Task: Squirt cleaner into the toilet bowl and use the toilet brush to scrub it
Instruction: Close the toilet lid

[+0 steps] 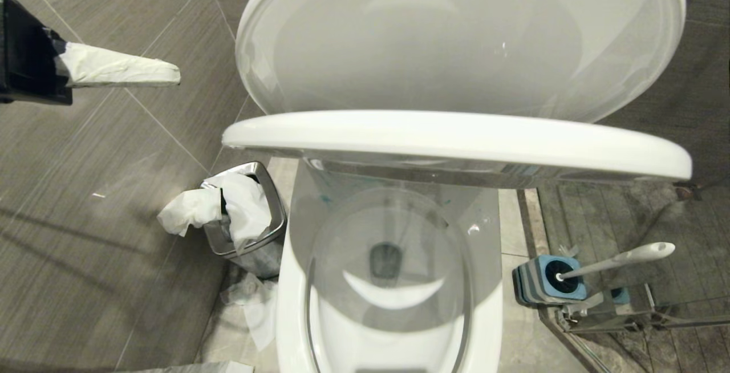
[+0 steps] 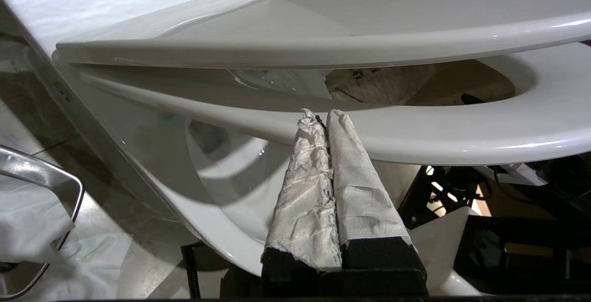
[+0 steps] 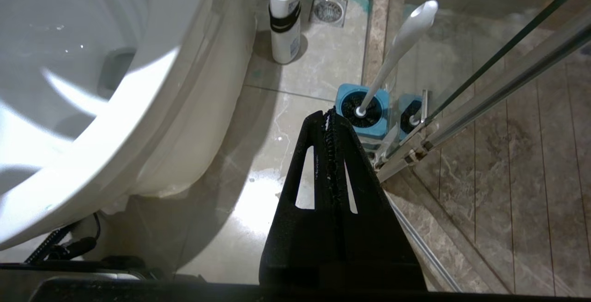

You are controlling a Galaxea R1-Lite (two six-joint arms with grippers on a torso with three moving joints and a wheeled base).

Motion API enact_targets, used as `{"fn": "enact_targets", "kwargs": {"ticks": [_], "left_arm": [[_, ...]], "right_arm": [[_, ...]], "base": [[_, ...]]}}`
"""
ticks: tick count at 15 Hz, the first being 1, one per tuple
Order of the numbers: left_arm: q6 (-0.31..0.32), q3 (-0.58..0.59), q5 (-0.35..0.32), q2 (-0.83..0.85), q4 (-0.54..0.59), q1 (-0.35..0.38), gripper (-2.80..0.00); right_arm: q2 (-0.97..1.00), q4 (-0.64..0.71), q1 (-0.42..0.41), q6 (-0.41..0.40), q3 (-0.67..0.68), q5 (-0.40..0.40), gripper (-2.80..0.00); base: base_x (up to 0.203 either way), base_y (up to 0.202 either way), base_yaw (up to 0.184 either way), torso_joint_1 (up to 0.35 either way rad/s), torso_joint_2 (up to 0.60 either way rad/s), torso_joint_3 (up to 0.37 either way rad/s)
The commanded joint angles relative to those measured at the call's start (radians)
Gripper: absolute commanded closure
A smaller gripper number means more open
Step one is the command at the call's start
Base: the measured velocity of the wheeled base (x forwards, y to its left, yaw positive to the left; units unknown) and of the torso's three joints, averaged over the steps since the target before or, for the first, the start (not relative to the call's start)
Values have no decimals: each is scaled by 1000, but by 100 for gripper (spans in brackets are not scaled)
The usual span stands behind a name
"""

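Toilet brush (image 3: 397, 52) stands in its holder (image 3: 362, 117): judged light, stiff, smooth-handled; best taken mid-handle. Left pincer (image 2: 323, 117) and right pincer (image 3: 328, 117) both closed, empty.

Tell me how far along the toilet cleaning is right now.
Done: turquoise smears of cleaner already mark the toilet bowl, and the seat is partly raised. In hand: nothing; the left gripper is shut and empty, out to the left of the lid, and the right gripper is shut. Left: the toilet brush sits in its holder, so scrubbing hasn't started.
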Motion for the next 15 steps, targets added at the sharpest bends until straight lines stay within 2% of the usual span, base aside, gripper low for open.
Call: {"fn": "enact_targets", "kwargs": {"ticks": [1,10,15], "left_arm": [[-3,1,2,-8,7,3,0],[5,-3,6,-28,128,2,0],[5,-3,6,-28,131,2,0]], "right_arm": [[1,0,-1,0,0,1,0],[1,0,-1,0,0,1,0],[1,0,-1,0,0,1,0]], "base": [[0,0,0,6,5,129],[0,0,0,2,4,192],[0,0,0,-1,3,201]]}}
